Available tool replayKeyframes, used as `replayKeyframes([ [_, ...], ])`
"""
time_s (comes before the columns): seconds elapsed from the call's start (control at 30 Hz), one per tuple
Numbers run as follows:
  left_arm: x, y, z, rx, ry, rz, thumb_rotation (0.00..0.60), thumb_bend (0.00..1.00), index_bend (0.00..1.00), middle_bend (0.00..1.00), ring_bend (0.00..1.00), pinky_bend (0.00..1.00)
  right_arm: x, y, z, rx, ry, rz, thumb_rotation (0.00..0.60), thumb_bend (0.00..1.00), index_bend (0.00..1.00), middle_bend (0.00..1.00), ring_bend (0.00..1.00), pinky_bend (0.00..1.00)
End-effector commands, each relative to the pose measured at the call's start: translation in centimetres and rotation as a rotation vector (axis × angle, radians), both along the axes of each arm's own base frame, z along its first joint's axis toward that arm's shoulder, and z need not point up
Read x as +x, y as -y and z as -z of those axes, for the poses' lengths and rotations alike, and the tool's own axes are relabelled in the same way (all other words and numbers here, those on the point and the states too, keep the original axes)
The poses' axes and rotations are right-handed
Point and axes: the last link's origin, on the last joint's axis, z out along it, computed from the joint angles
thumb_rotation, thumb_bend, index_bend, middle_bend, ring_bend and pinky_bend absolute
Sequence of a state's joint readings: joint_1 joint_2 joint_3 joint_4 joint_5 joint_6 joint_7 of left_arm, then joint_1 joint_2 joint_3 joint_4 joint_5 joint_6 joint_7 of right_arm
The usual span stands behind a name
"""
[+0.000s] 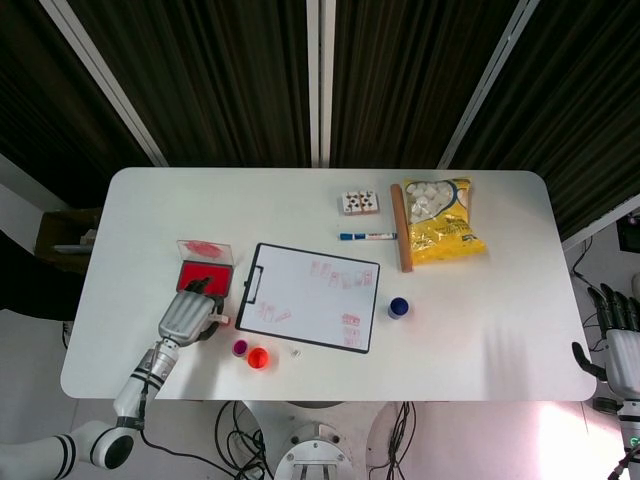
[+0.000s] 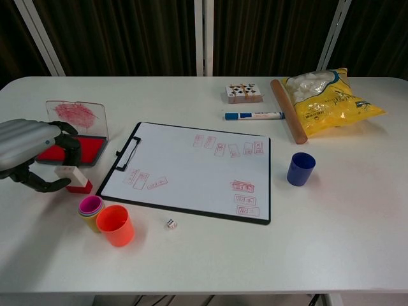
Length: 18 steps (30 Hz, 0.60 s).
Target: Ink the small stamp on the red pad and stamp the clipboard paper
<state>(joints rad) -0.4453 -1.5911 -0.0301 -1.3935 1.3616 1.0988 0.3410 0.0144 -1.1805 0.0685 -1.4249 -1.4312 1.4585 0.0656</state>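
while my left hand (image 2: 29,153) curls loosely around the small stamp (image 2: 70,178), standing on the bench just before the red pad (image 2: 89,150), a weak pinch could tip it toward the clipboard (image 2: 191,169).

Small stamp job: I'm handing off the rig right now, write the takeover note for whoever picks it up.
Left hand: curled around the small stamp, which stands on the table beside the red pad; whether the grip is firm is unclear.
Right hand: idle off the table's right edge, holding nothing.
Clipboard: mid-table, its paper already carrying several red prints.
Done: hand at the stamp.
Left: lift it, ink it on the pad, whose lid stands open, then press it onto the paper.
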Motion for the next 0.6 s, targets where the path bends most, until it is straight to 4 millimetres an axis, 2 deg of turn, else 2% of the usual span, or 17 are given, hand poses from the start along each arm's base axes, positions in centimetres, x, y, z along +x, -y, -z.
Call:
replayKeyframes([
  [0.03,0.0,-0.1,-0.1,0.0,0.006,-0.005,0.6,0.34,0.54,0.54,0.15,0.2,0.0,0.0,0.0,0.0,0.0,0.0,0.6,0.24,0.0,0.0,0.0,0.0],
  [0.33,-0.3,-0.5,-0.6,-0.003,0.049,-0.033,0.6,0.39,0.57,0.57,0.17,0.2,0.0,-0.1,0.0,-0.001,-0.001,-0.002,0.6,0.24,0.0,0.0,0.0,0.0],
  [0.6,0.3,-1.5,-2.1,0.012,0.11,-0.034,0.6,0.42,0.6,0.59,0.19,0.2,0.3,0.0,-0.1,-0.006,-0.005,-0.009,0.6,0.24,0.0,0.0,0.0,0.0],
])
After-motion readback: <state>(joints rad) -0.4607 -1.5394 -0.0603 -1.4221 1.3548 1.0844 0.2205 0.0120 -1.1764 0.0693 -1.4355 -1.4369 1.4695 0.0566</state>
